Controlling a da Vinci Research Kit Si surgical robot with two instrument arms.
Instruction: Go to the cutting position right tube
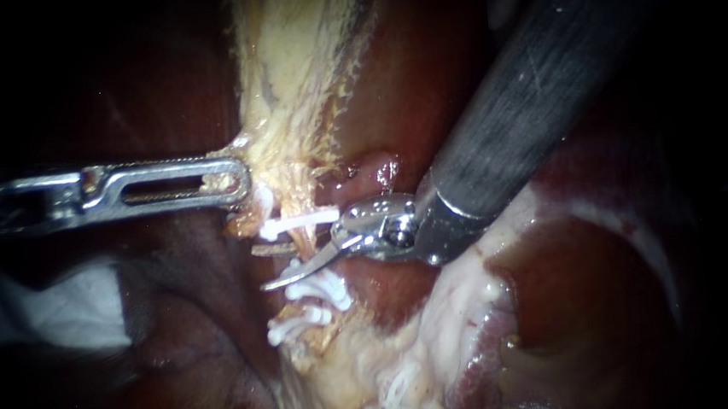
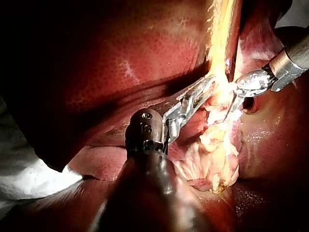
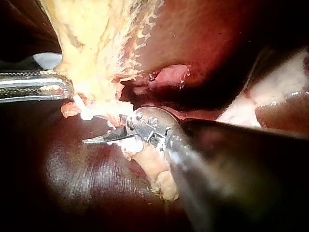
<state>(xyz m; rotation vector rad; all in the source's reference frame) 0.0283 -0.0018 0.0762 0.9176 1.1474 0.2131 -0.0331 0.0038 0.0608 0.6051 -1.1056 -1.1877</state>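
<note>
Pale yellowish tube (image 1: 300, 202) runs down centre of endoscope view, crossed by white plastic clips (image 1: 297, 224): one above, two below. Right instrument (image 1: 277, 281), dark shaft ending in curved silver blades, lies across tube in gap between upper clip and lower pair, against tissue there. Blades open, two separate tips, tube in the gap between them. Left instrument (image 1: 241, 183), slotted steel jaws, pinching yellow fatty tissue (image 1: 302, 55) beside tube, just above upper clip.

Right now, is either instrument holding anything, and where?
Left instrument grips the yellowish tissue strand at its edge, close to the white clips. Right instrument holds nothing visible.
</note>
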